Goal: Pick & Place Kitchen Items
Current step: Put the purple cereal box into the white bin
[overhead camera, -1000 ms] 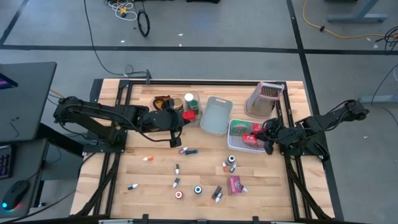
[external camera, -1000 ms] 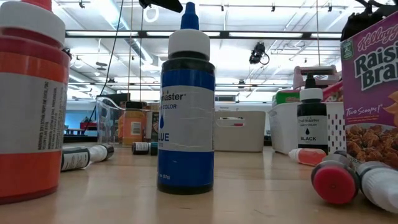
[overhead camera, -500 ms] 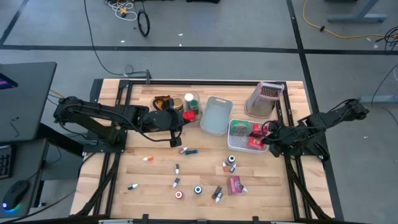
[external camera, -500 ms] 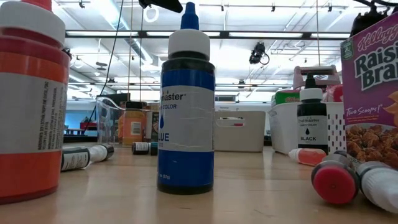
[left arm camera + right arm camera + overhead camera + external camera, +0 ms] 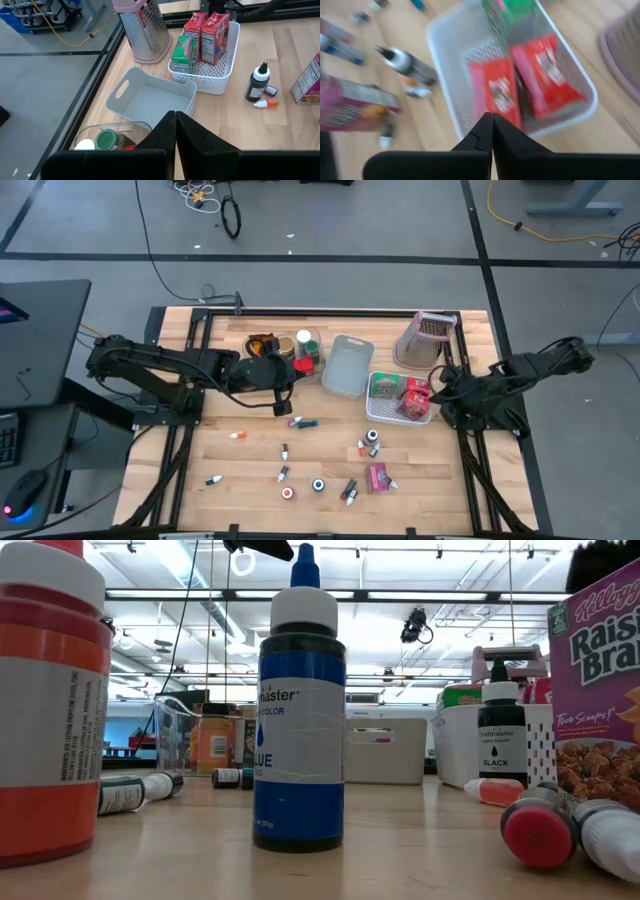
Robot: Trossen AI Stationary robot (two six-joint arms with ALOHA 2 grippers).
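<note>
3 bins sit along the far side of the table (image 5: pixel 215 470) in the high view: a clear bin (image 5: pixel 285 350) with lidded jars (image 5: pixel 304 340), an empty grey bin (image 5: pixel 347 366), and a white perforated basket (image 5: pixel 380 412) with 2 red boxes (image 5: pixel 413 396) and a green box (image 5: pixel 385 386). Small bottles (image 5: pixel 371 442) and a pink box (image 5: pixel 377 477) lie scattered nearer. The left claw (image 5: pixel 291 375) hangs by the clear bin, the right claw (image 5: pixel 440 385) beside the basket.

The low view alone shows a blue bottle's (image 5: pixel 299 730) printed label.

Both wrist views show the fingers pressed together, holding nothing.
</note>
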